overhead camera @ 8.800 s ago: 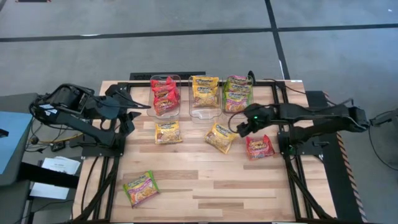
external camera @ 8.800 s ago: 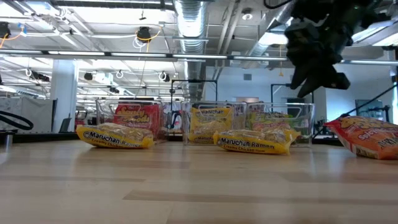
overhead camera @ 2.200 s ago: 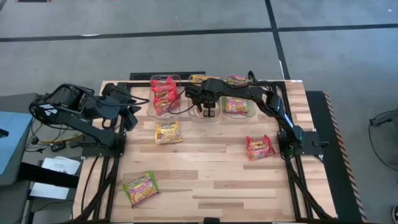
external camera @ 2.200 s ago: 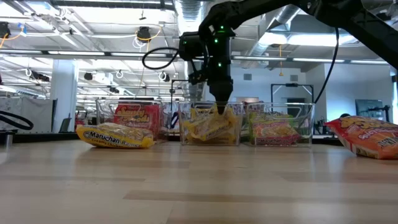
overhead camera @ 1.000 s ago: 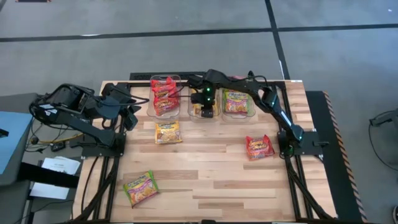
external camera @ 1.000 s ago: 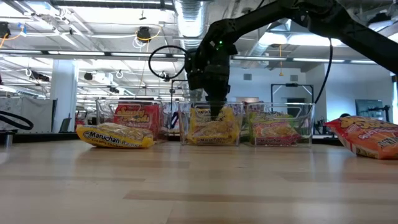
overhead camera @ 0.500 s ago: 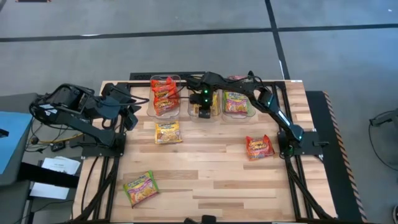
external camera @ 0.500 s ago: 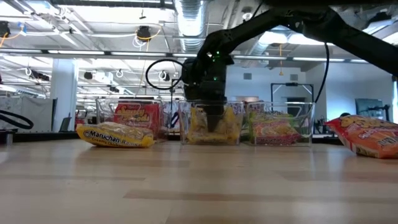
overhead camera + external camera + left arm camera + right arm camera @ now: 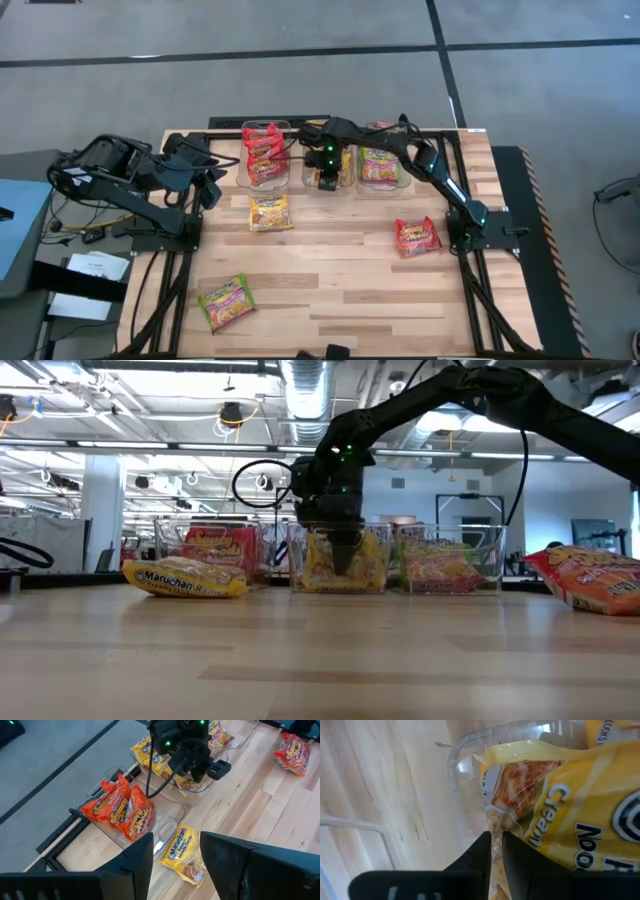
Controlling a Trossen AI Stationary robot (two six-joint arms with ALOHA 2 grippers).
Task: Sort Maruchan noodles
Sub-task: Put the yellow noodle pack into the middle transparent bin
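In the middle clear bin (image 9: 343,185) at the tabletop's far edge, the right gripper (image 9: 341,560) reaches down among yellow packets (image 9: 560,815); wrist view shows its jaws nearly closed, a packet edge pinched between them. Step in hand, as I judge: placing a yellow packet in its bin; next calls for letting go and lifting clear. Left gripper (image 9: 175,865) waits at the left edge, jaws apart, empty. Loose on the tabletop (image 9: 330,280): yellow packet (image 9: 270,212), red packet (image 9: 416,236), green packet (image 9: 225,302). Readable: "Maruchan Ramen"; "Creamy" in part
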